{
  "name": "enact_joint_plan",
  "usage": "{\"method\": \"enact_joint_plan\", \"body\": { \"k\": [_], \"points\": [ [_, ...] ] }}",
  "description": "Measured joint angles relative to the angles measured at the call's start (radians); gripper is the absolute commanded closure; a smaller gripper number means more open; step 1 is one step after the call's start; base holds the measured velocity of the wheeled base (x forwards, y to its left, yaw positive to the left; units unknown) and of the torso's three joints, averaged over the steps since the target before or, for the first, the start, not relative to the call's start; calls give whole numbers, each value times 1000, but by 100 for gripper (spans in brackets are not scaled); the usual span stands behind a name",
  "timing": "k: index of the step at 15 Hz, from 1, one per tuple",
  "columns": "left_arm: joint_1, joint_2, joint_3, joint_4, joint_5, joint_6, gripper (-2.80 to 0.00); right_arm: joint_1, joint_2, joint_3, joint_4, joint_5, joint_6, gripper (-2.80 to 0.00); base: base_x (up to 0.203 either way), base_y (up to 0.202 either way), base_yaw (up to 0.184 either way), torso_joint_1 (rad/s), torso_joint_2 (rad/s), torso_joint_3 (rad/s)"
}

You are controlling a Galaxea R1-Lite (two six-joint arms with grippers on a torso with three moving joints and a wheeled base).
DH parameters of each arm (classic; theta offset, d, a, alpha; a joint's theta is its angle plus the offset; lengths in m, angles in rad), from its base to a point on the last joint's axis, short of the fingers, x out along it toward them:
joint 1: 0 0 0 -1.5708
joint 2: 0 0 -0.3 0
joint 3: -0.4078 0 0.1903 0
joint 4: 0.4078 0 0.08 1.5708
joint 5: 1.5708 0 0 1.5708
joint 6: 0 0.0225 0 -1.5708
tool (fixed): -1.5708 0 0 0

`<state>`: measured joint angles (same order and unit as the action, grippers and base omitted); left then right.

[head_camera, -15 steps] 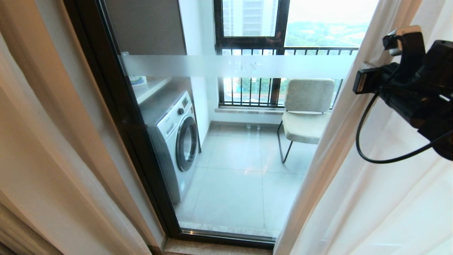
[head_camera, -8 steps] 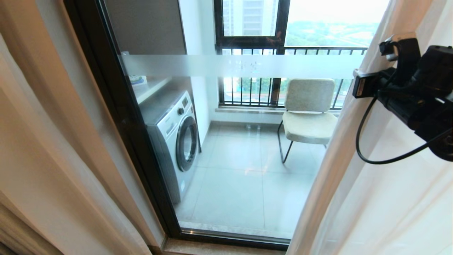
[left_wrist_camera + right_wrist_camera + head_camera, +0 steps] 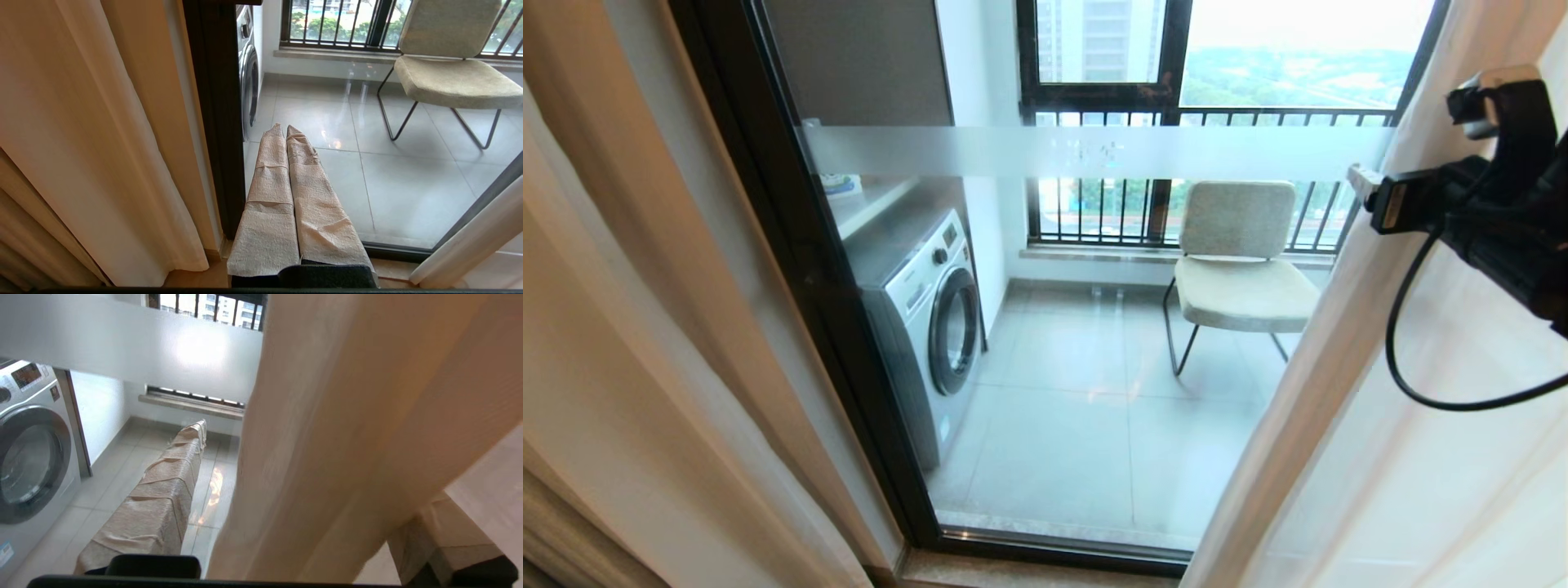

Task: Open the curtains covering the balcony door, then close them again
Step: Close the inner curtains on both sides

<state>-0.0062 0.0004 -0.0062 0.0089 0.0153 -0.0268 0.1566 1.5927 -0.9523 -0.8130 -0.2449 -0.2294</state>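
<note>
Left gripper (image 3: 288,130) hangs low by the balcony door (image 3: 809,269), my two paper-wrapped fingers (image 3: 269,192) pressed together on nothing. Beige woven curtains (image 3: 629,343) fall in deep folds at the left, just beside the dark frame. Behind the clear glass with its frosted band stand a washing machine (image 3: 927,318) and a padded chair (image 3: 1237,261) on grey tiles. My right gripper (image 3: 261,465) is raised at the right-hand drape, fingers spread wide, a fold between them.
</note>
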Motion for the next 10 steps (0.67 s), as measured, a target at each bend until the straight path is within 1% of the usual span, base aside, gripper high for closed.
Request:
{"method": "enact_joint_plan", "body": {
  "k": [7, 10],
  "points": [
    [0, 0, 0, 0, 0, 0, 0, 0, -372, 376, 87, 1, -1, -280, 0, 0, 0, 0, 0, 0],
    [0, 0, 0, 0, 0, 0, 0, 0, -484, 448, 127, 1, -2, -280, 0, 0, 0, 0, 0, 0]
  ]
}}
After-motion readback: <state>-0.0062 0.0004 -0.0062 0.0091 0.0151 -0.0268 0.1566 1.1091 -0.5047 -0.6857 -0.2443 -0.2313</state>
